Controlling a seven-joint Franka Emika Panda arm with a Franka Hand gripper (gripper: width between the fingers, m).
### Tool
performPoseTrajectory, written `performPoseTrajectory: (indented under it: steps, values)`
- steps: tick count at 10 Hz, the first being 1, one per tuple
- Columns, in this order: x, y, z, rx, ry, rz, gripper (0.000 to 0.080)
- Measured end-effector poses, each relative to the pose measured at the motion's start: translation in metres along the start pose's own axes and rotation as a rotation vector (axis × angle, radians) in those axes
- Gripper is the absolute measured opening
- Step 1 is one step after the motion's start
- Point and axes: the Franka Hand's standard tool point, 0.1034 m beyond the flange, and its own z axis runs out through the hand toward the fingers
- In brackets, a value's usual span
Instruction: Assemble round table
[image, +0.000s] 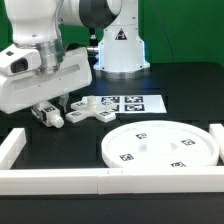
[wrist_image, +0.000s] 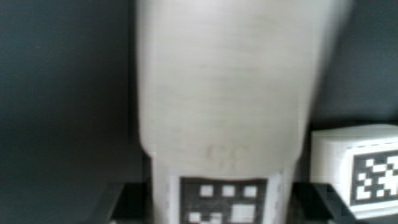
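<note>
The white cylinder leg fills the middle of the wrist view, with a square tag at its near end. My gripper is closing on it, a dark finger at each side. In the exterior view my gripper is low over the table at the left, and the leg shows under the hand. The cross-shaped base lies just to the exterior view's right of the gripper; one tagged arm of it shows in the wrist view. The large round disc lies flat at the front right.
The marker board lies behind the disc, next to the base. A long white border rail runs along the front, with side pieces at the left and right. The robot's pedestal stands at the back.
</note>
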Motion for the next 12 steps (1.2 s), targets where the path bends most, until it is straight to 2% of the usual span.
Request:
performPoseTrajectory:
  steps: [2, 3, 4, 6, 7, 8, 11, 12]
  values:
    - [0.001, 0.000, -0.001, -0.002, 0.000, -0.006, 0.0311]
    - [0.007, -0.001, -0.006, -0.010, 0.005, -0.025, 0.0311]
    - [0.016, -0.002, -0.015, -0.027, 0.006, -0.079, 0.0311]
    - [0.042, -0.016, -0.039, -0.053, 0.005, -0.180, 0.0312]
    - [0.058, -0.027, -0.050, -0.081, -0.005, -0.295, 0.0312]
    - [0.069, -0.039, -0.053, -0.113, -0.004, -0.442, 0.0314]
    - [0.064, -0.038, -0.050, -0.109, -0.021, -0.638, 0.0314]
    - [0.068, -0.042, -0.049, -0.121, -0.022, -0.688, 0.0314]
